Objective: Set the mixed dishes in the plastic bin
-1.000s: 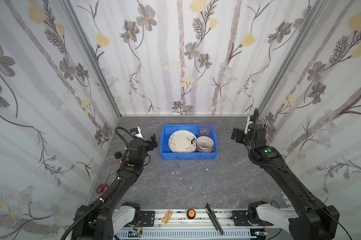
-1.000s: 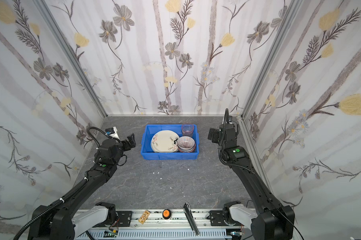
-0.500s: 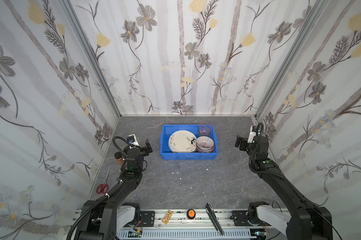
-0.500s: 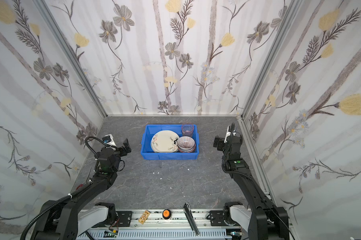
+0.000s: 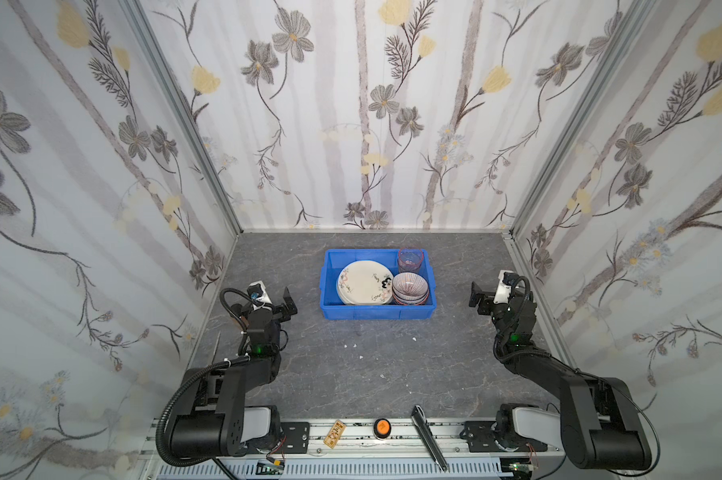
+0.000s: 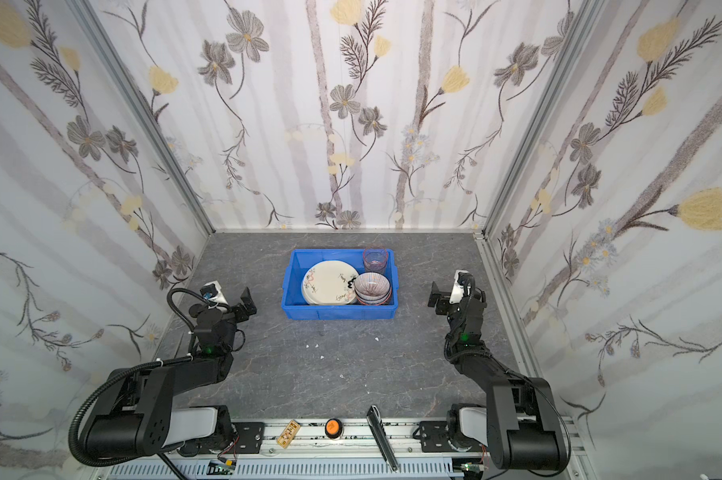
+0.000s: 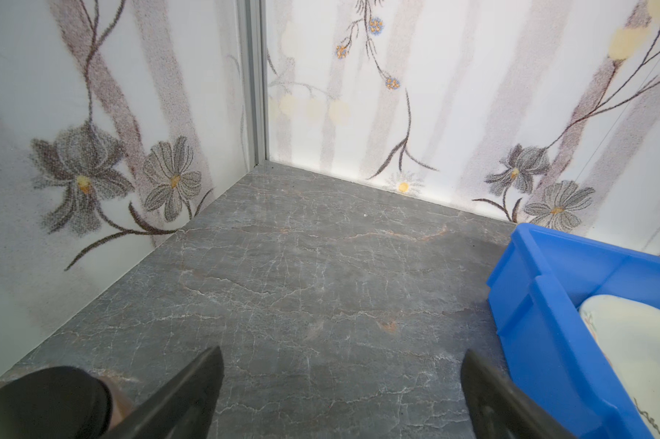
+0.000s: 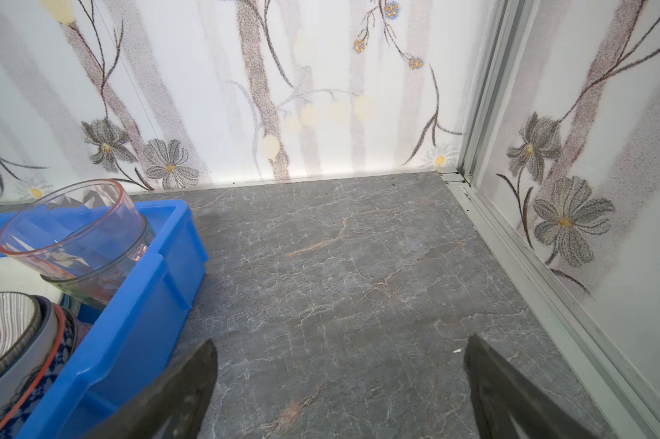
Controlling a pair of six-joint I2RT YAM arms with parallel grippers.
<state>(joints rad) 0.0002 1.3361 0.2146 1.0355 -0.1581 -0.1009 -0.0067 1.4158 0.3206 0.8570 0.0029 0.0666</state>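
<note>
The plastic bin (image 5: pixel 378 311) sits mid-bench (image 5: pixel 371 374). It holds stacked cream plates (image 5: pixel 361 282), nested bowls (image 5: pixel 410 286) with a striped one on top, and nested tumblers (image 5: pixel 410 261) in its far right corner. Left hand (image 7: pixel 341 355) and right hand (image 8: pixel 339 344) flank it, fingers apart and empty, with open bench around them.

Black arms (image 5: pixel 226 395); white base housings (image 5: pixel 257 426); green lights (image 5: pixel 259 350); ribbed black cable (image 5: pixel 184 380); white wrist cameras (image 5: pixel 503 286)
</note>
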